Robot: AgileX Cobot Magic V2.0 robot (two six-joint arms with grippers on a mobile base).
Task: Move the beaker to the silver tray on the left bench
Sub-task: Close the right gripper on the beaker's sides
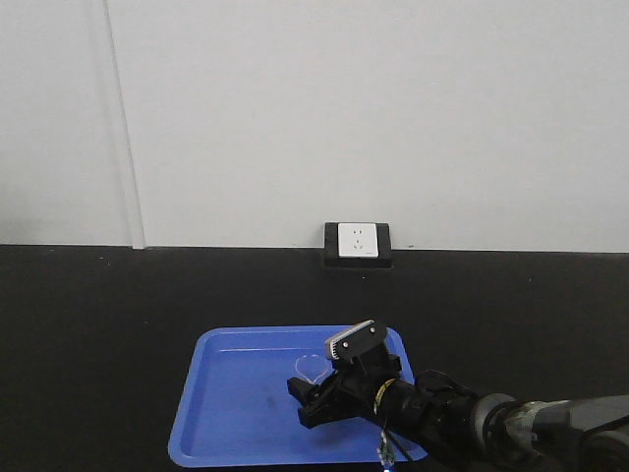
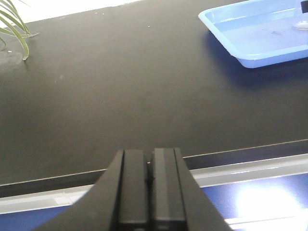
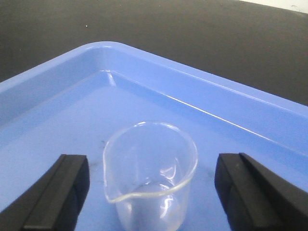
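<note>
We see a laboratory: a matte black surface point(image 1: 98, 324) runs below a plain white wall point(image 1: 344, 98), with a white socket in a black housing point(image 1: 358, 242) at its back edge and a small clear glass beaker point(image 3: 150, 173) standing in a blue plastic tray point(image 1: 236, 413).

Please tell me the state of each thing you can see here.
Blue tray: flat on the black counter.
Beaker: upright, looks empty, standing in that tray.
Right hand: open around the beaker, not touching it.
Left hand: shut, empty.
Socket: nothing plugged in.
</note>
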